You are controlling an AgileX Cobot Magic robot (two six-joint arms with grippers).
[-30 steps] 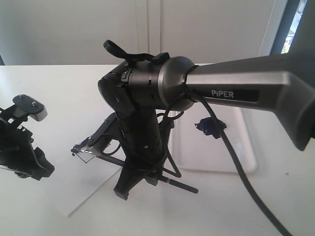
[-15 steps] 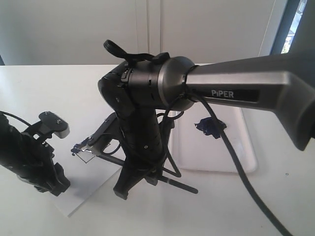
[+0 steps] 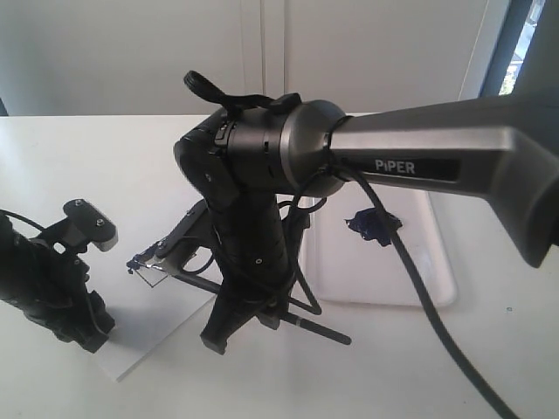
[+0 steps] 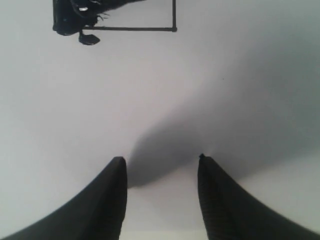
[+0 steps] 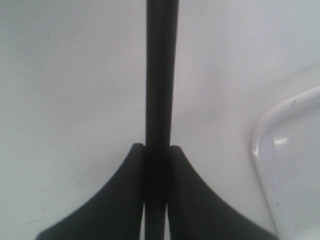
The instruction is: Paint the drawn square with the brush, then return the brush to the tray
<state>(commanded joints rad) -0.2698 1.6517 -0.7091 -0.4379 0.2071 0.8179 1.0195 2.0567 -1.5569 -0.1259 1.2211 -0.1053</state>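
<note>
Two hands were seen: the left hand (image 4: 161, 158), spread and empty, had been brought over the paper sheet (image 3: 166, 336), likely to steady it; the right hand (image 5: 160, 149) was left unmoved, pinching the brush (image 5: 161, 75), bristles at the drawn square (image 3: 157, 278), painting barely begun; the tray (image 3: 439, 292) lay beyond

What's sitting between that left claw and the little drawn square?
Nothing: the left wrist view shows only bare, shadowed white surface between the left gripper and the drawn square.

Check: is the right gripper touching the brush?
Touching. Right wrist view: the right gripper clamps the brush handle, no gap either side.
</note>
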